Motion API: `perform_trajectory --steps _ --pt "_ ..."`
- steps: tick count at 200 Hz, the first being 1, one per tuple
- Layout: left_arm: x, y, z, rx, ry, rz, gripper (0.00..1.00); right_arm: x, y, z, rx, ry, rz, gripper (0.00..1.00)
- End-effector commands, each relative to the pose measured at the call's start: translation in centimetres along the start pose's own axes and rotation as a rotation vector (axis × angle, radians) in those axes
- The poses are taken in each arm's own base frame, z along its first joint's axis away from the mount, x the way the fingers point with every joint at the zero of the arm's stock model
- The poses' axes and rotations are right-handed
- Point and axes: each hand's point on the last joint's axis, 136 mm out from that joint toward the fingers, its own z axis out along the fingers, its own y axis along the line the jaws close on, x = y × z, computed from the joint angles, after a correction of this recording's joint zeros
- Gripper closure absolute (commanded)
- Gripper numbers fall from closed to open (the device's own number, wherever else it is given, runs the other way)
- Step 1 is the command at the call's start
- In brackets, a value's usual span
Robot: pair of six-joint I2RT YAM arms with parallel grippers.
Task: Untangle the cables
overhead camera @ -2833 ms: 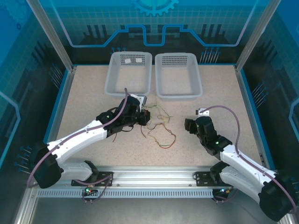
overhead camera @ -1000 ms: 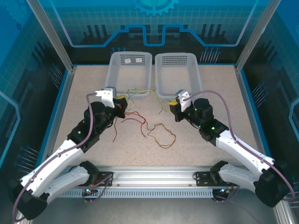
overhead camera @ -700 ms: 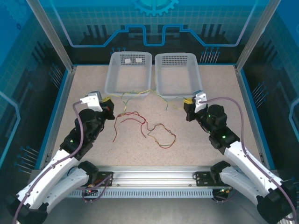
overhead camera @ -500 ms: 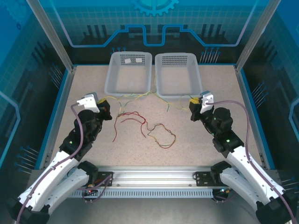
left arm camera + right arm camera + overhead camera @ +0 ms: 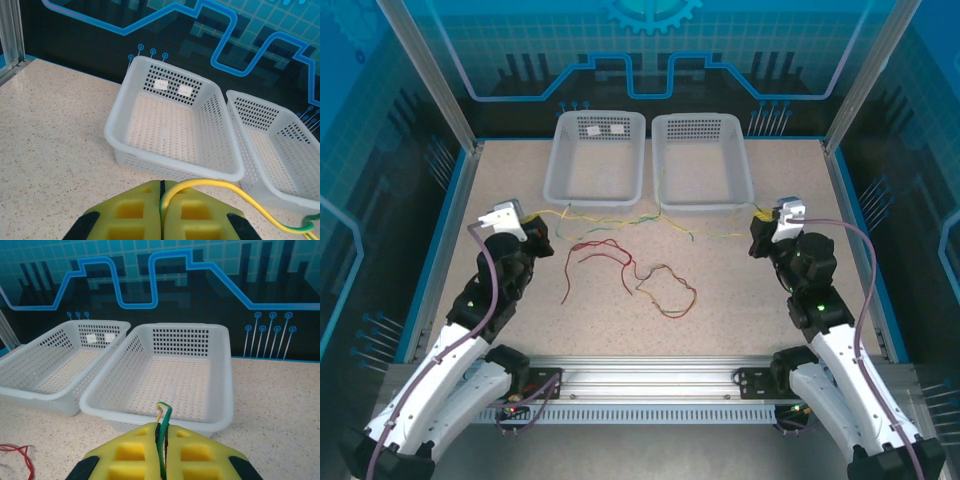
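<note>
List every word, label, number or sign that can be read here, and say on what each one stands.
No text can be read in these pictures.
Two white stickers on the far wall of the left basket: no lettering can be made out.
Blue backdrop: a pattern of circuit lines, no words.

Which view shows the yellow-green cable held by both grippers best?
Top external: the yellow-green cable runs its whole length from the left gripper to the right gripper, passing in front of the baskets. Left wrist shows its yellow end pinched between the pads; right wrist shows a short green-and-yellow stub.
</note>
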Motion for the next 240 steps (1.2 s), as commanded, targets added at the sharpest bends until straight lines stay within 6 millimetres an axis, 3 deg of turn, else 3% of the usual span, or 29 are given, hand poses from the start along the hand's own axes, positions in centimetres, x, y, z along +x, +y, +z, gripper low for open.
perform_trajectory --steps 1,39,85,91,104,113,157,162,170,183,192,200,213,222,240 --pt "-0.2 0.9 0.3 -0.017 -0.009 0.001 1.0 -0.2 -1.0 -0.3 0.021 0.003 0.025 1.0" --pt "0.9 -4.5 1.0 0.258 0.082 0.056 1.0 -0.6 4.5 0.1 -0.276 0.0 -0.025 1.0" --pt "2.1 -6.1 2.1 0.321 0.162 0.074 1.0 -0.3 8.2 0.2 -0.378 0.004 -0.117 1.0" --pt "2.1 -6.1 2.0 0.32 0.16 0.073 0.86 -0.3 8.3 0.3 -0.377 0.004 -0.124 1.0" --pt "2.0 -6.1 1.9 0.326 0.153 0.075 0.78 -0.5 8.4 0.2 -0.36 -0.004 -0.138 1.0" --pt "2.0 -6.0 1.8 0.322 0.149 0.074 0.66 -0.8 8.4 0.1 -0.347 -0.016 -0.139 1.0" --pt "1.9 -5.8 1.6 0.317 0.136 0.079 0.66 -2.5 8.0 -0.4 -0.317 -0.059 -0.108 1.0" --pt "1.7 -5.8 1.6 0.316 0.132 0.077 0.62 -2.7 7.9 -0.5 -0.313 -0.064 -0.103 1.0" --pt "1.7 -5.7 1.6 0.308 0.131 0.077 0.48 -3.0 7.9 -0.6 -0.311 -0.07 -0.099 1.0" --pt "1.8 -5.5 1.8 0.296 0.135 0.083 0.52 -3.5 7.4 -0.8 -0.281 -0.074 -0.091 1.0" --pt "1.9 -5.3 1.9 0.285 0.138 0.082 0.47 -3.7 7.0 -0.8 -0.256 -0.078 -0.088 1.0" --pt "1.8 -5.0 2.0 0.268 0.135 0.076 0.31 -3.8 6.8 -0.9 -0.243 -0.079 -0.09 1.0" --pt "1.7 -4.9 2.0 0.257 0.129 0.076 0.27 -4.0 6.6 -1.0 -0.231 -0.082 -0.095 1.0" --pt "1.5 -4.9 1.9 0.26 0.124 0.079 0.07 -4.1 6.6 -1.1 -0.229 -0.088 -0.095 1.0" --pt "1.0 -5.3 1.6 0.28 0.109 0.087 0.06 -4.2 6.8 -1.2 -0.242 -0.091 -0.092 1.0"
